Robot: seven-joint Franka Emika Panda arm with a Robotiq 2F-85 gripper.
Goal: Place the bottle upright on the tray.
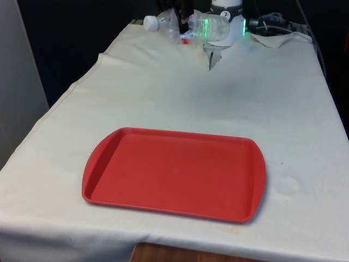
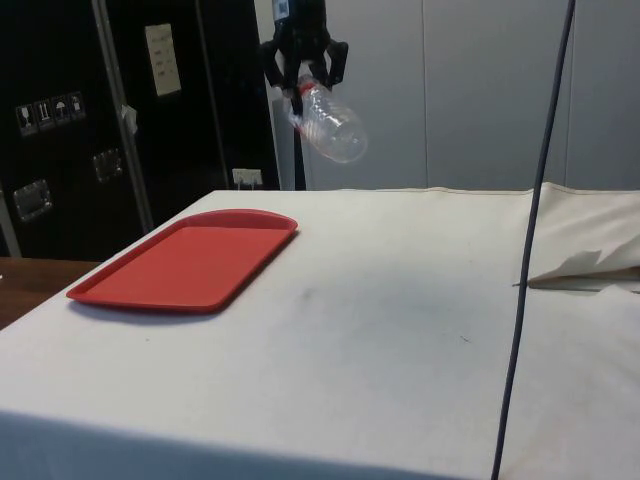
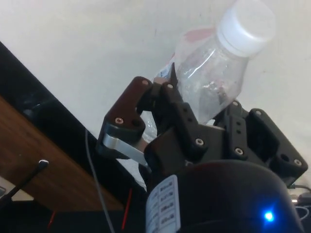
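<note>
bottle (image 2: pixel 328 122) lifted, tilted, gripper (image 2: pixel 305 72) fingers clamped on it | tray (image 1: pixel 174 173) bare, well apart on tabletop (image 1: pixel 262 109) | left: carry over, upright, set down

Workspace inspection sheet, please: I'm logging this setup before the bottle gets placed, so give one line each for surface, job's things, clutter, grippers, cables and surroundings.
Surface: table under a white cloth, wrinkled at the far end.
Job's things: red tray lies flat and bare near the front edge; clear plastic bottle with a white cap is held in the air, tilted, well away from the tray.
Clutter: nothing seen.
Grippers: gripper shut on the bottle, high above the table.
Cables: a dark cable hangs down across the side view; more cables lie at the far end.
Surroundings: dark cabinets and a pale wall behind in the side view.
</note>
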